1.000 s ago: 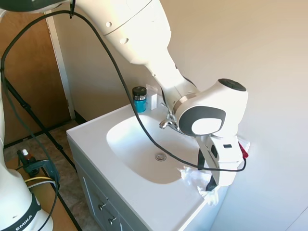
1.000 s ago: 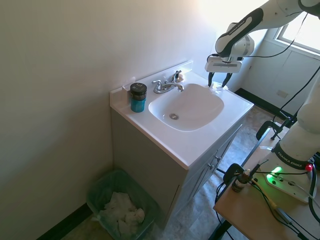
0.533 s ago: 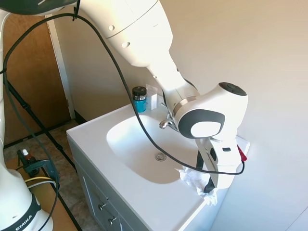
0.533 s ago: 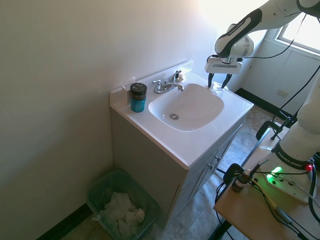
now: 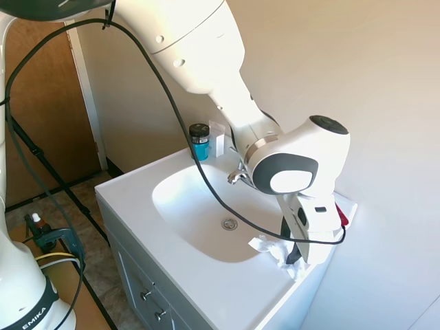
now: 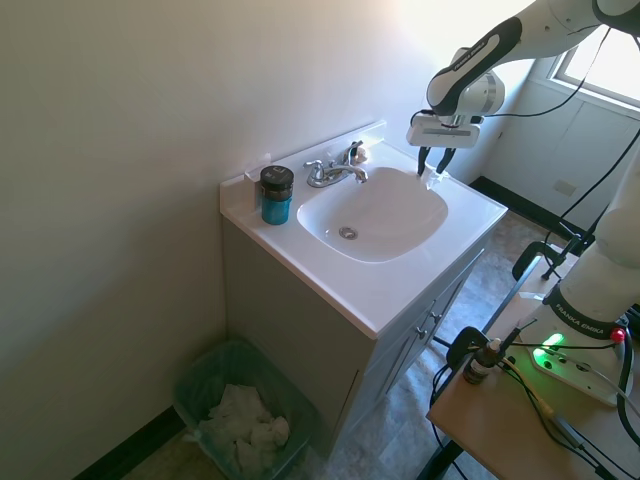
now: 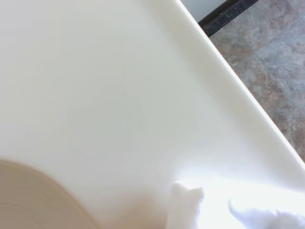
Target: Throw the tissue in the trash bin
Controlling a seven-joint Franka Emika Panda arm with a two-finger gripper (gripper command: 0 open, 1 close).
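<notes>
I have the gripper (image 5: 292,258) partly closed, fingers on the tissue (image 5: 269,249), at the bench (image 5: 206,289) corner beside the sink; the carry to the trash bin (image 6: 200,375) (floor) remains.

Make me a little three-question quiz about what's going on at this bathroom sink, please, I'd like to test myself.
1. True or false: the tissue already lies in the trash bin.
2. What stands left of the faucet in the second exterior view?
3. Where is the gripper: A) over the drain, B) at the tissue on the counter's corner, C) over the bin?

Key: 1 false; 2 a blue jar with a dark lid; 3 B.
</notes>
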